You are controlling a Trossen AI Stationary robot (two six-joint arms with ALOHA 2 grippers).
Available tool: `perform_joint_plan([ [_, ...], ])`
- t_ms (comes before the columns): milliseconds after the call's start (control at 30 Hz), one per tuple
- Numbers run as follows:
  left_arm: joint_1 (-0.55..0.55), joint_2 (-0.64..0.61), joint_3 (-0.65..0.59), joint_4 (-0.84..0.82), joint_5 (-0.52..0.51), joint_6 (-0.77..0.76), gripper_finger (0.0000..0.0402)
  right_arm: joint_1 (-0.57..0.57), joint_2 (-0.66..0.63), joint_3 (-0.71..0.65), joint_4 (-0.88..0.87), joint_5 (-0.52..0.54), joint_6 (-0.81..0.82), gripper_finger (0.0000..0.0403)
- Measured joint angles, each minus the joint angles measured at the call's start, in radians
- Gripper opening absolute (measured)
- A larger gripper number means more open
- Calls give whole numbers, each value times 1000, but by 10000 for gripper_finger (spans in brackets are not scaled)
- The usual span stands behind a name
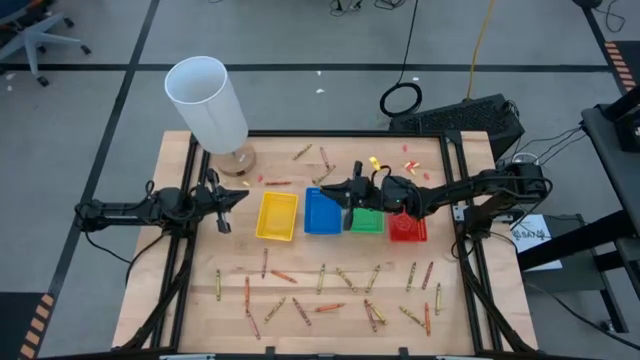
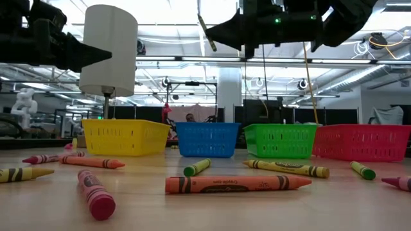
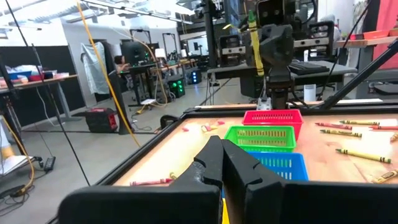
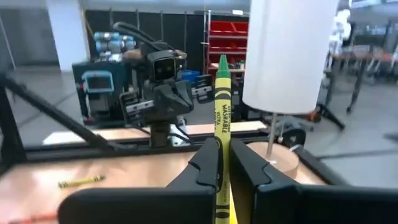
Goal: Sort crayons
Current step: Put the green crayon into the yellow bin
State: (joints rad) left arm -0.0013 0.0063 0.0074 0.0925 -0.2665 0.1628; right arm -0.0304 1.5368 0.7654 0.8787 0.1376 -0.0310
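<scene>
Right gripper (image 4: 222, 163) clamped on a green-tipped yellow crayon (image 4: 222, 118), stick upright between its fingers | below it: blue tray (image 1: 322, 211), green tray (image 1: 366, 221) just beside | left gripper (image 3: 222, 163) closed, empty, beside yellow tray (image 1: 277, 215) | loose crayons (image 1: 330, 290) scattered on table (image 1: 180, 270), well apart from both claws
</scene>
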Motion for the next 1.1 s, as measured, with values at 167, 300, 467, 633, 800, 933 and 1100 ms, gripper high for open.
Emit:
perform_joint_plan([
  [167,0,0,0,-5,0,0,0,0,0,0,-1,-12,-177,4],
  [300,0,0,0,-5,0,-1,0,0,0,0,-7,-12,-295,4],
  [467,0,0,0,-5,0,-56,0,0,0,0,-10,-12,-340,4],
  [633,0,0,0,-6,5,-142,0,0,0,0,-31,-12,-187,4],
  [800,-1,0,0,-5,99,-229,0,5,0,0,-31,-12,-65,4],
  [933,-1,0,0,-5,161,-289,0,23,0,0,-21,-13,10,4],
  [1100,-1,0,0,-4,172,-320,0,40,0,1,37,-13,139,4],
])
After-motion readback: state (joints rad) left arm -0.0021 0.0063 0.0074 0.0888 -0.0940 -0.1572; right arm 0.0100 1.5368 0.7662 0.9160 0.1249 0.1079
